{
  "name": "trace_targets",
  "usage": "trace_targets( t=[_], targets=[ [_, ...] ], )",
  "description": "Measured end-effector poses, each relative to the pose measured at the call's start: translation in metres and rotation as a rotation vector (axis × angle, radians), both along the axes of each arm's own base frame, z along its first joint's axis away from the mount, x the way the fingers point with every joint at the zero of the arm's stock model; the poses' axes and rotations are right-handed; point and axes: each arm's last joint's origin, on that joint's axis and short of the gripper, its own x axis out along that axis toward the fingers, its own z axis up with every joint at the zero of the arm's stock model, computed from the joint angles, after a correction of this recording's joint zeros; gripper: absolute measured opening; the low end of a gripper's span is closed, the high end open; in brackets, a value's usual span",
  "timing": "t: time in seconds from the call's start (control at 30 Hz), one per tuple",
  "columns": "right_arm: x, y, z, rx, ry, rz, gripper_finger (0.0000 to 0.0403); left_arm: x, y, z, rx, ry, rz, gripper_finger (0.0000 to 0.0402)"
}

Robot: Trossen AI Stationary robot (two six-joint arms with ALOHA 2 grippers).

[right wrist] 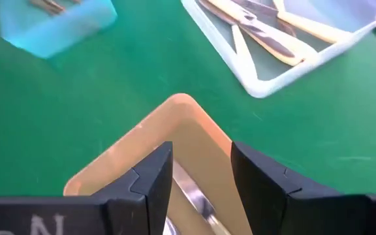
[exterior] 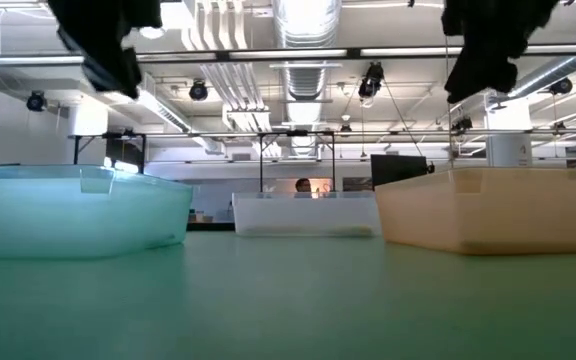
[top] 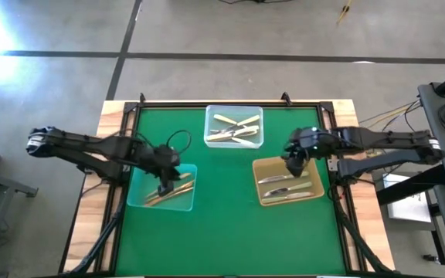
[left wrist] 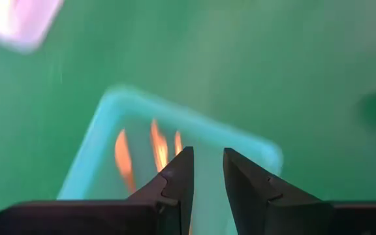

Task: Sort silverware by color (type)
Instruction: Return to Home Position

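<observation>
The green worktop (top: 230, 232) fills the middle of the high view. My left arm (top: 91, 147) reaches in from the left edge and bends down over the blue tray (top: 141, 193), left of centre. My right arm (top: 377, 140) comes in from the right edge and drops over the tan tray (top: 258, 185), right of centre. A clear tray (top: 210, 114) sits at upper centre, apart from both.

My left end effector (left wrist: 207, 156) hangs above the blue tray, fingers a little apart and holding nothing. My right end effector (right wrist: 201, 151) hangs over a corner of the tan tray, fingers spread wider, also empty.

Gold pieces (top: 174, 191) lie in the blue tray and silver pieces (top: 288, 185) in the tan one. Cream-white pieces (top: 234, 120) share the clear tray with a few metal pieces (top: 224, 136).
</observation>
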Motion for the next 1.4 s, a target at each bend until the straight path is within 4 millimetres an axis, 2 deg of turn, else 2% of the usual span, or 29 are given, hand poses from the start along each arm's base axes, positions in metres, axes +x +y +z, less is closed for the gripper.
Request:
trace_targets(
  t=[0.13, 0.33, 0.5, 0.63, 0.77, 0.93, 1.1, 1.33, 1.4],
  targets=[
    [-0.015, 0.002, -0.029, -0.002, -0.160, 0.010, 0.0146, -0.004, 0.001, 0.032, -0.005, -0.129, -0.008, 0.0066],
    [-0.023, 0.004, -0.054, -0.034, -0.542, 0.028, 0.0146, -0.033, 0.000, 0.070, -0.011, -0.364, 0.026, 0.0060],
    [-0.032, 0.004, -0.076, -0.015, -0.659, 0.004, 0.0146, -0.067, 0.005, 0.087, 0.054, -0.536, 0.100, 0.0049],
    [-0.036, 0.004, -0.093, 0.026, -0.664, -0.020, 0.0146, -0.092, 0.010, 0.089, 0.094, -0.636, 0.149, 0.0047],
    [-0.038, 0.004, -0.105, 0.067, -0.664, -0.045, 0.0146, -0.111, 0.014, 0.072, 0.089, -0.672, 0.173, 0.0047],
    [-0.038, 0.004, -0.110, 0.069, -0.654, -0.047, 0.0146, -0.120, 0.016, 0.031, 0.037, -0.739, 0.202, 0.0047],
    [-0.039, 0.003, -0.116, 0.060, -0.638, -0.063, 0.0146, -0.116, 0.015, -0.021, -0.024, -0.890, 0.226, 0.0047],
    [-0.041, 0.000, -0.122, 0.041, -0.624, -0.201, 0.0146, -0.102, 0.012, -0.085, -0.106, -1.117, 0.225, 0.0047],
    [-0.041, 0.000, -0.122, 0.039, -0.621, -0.199, 0.0146, -0.102, 0.011, -0.090, -0.105, -1.079, 0.206, 0.0047]
  ],
)
